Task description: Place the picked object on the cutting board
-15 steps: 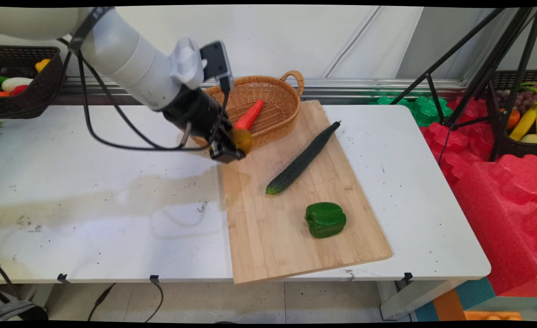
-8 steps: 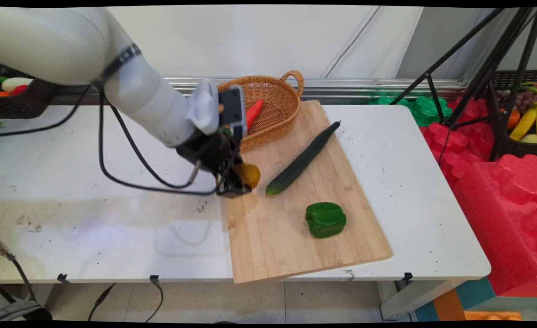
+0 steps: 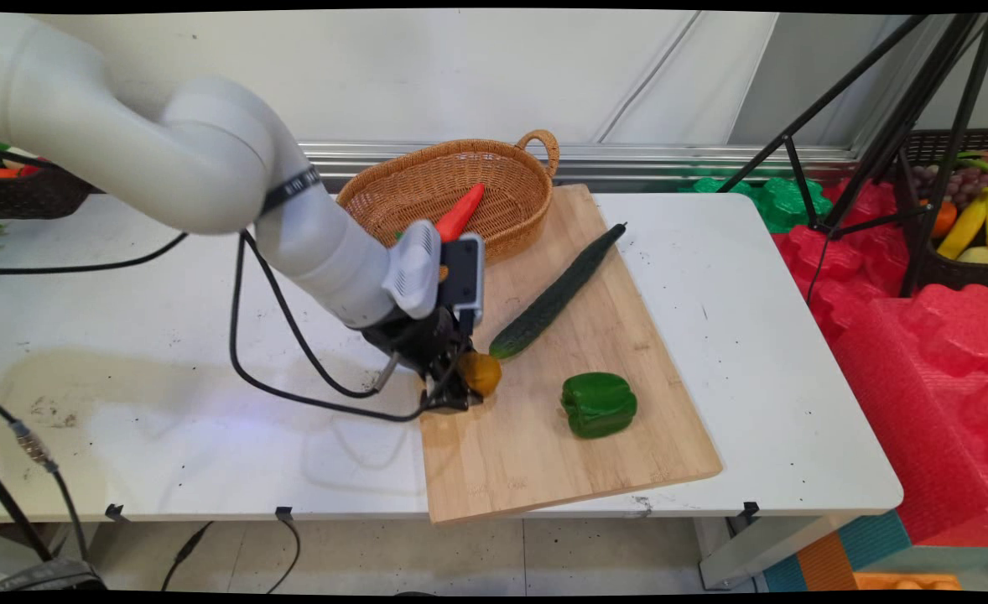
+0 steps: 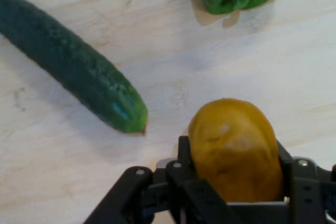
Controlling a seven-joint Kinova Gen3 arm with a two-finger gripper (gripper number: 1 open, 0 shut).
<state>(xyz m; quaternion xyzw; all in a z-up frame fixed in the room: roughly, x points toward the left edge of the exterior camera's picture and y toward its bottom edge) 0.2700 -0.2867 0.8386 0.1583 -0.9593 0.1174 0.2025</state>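
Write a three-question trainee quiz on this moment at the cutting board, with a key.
1. True or false: the gripper is shut on the yellow-brown potato.
2. Which lies nearest the potato? A. green pepper B. cucumber C. carrot
3. Fill in: the carrot lies in the ____.

Key: 1 true. 2 B; the cucumber's near tip lies just beside it on the cutting board. 3 wicker basket.

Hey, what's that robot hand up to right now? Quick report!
Gripper shut on yellow-brown potato, low over wooden cutting board. Dark green cucumber close beside. Green bell pepper apart.
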